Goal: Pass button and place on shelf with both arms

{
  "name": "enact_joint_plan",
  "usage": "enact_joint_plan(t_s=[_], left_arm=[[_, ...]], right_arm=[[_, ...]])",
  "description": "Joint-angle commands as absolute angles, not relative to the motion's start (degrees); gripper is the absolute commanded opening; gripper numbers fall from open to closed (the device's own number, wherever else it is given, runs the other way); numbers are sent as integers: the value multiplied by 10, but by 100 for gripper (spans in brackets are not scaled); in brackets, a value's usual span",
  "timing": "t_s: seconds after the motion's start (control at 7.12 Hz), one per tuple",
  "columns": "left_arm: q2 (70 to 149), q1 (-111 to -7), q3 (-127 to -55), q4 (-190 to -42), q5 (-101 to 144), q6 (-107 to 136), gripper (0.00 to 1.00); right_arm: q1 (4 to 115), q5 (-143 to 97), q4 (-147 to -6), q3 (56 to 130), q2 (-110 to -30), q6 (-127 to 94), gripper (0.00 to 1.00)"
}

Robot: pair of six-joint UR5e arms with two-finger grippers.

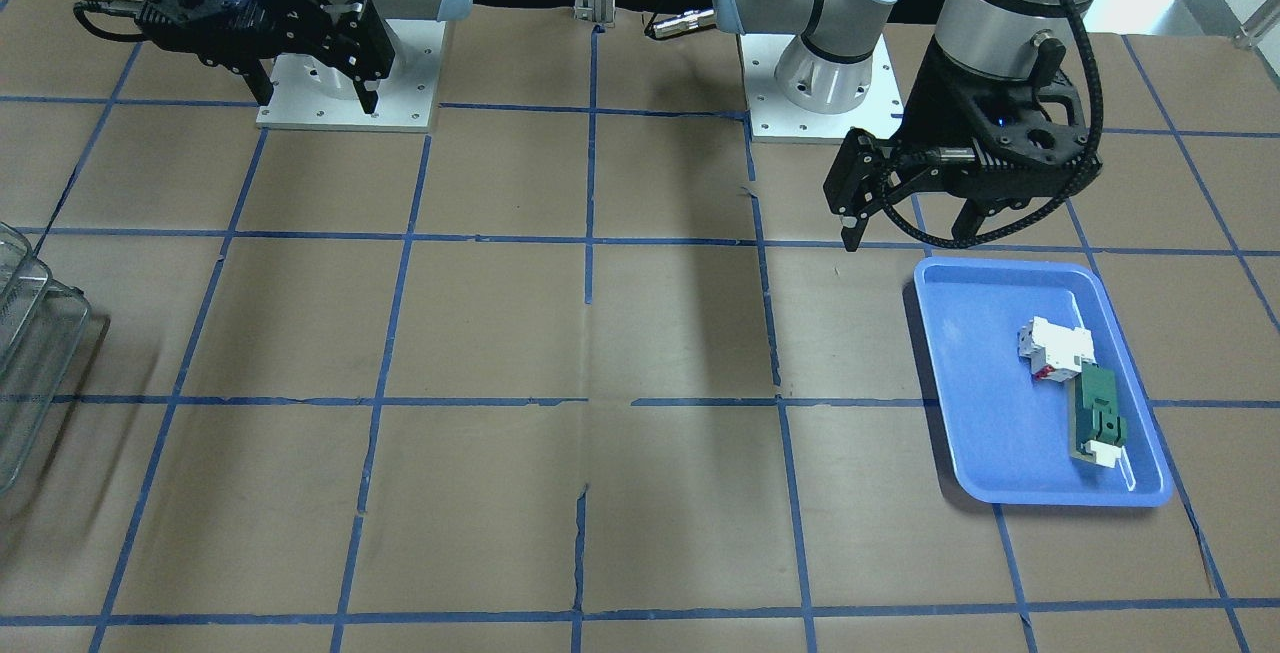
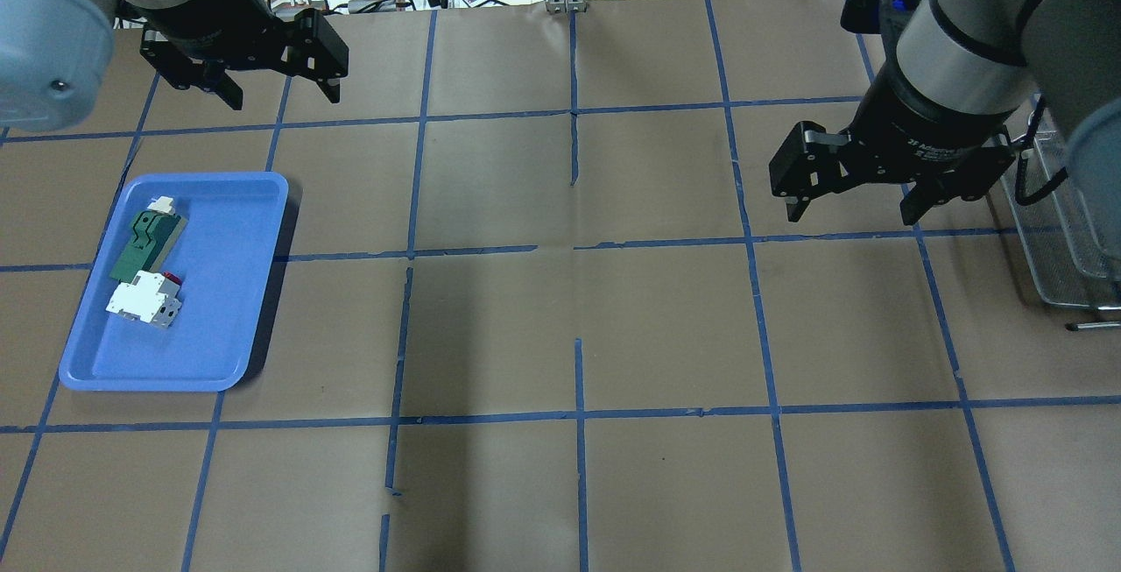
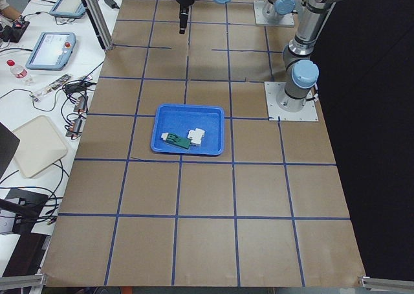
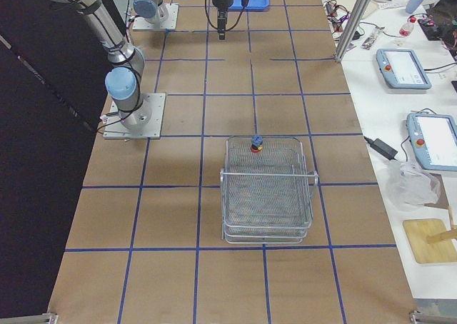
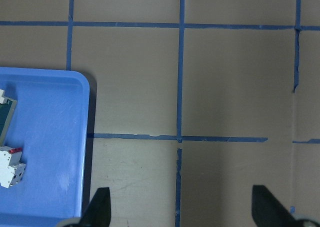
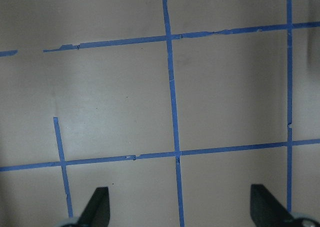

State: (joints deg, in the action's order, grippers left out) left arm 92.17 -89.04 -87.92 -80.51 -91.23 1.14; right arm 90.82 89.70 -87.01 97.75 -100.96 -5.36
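The button, with a red cap, sits inside the shelf, a wire-mesh rack, against its far rim in the exterior right view. The shelf also shows at the edge of the front-facing view and of the overhead view; the button is hidden there. My left gripper hangs open and empty above the table just beyond the blue tray; it also shows in the front-facing view. My right gripper hangs open and empty beside the shelf, towards the table's middle; the front-facing view shows it too.
A blue tray on my left side holds a white block with red marks and a green flat part. Both wrist views show brown paper with blue tape lines. Operator gear lies past the table's far edge.
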Motion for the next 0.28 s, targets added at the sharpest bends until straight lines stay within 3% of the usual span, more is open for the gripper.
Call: enact_joint_plan(t_s=[0.0, 0.14], left_arm=[[921, -890, -880, -805, -912, 11, 100], [921, -890, -880, -805, -912, 11, 100]], right_arm=[[908, 896, -870, 978, -1010, -54, 100], [908, 896, -869, 978, -1010, -54, 100]])
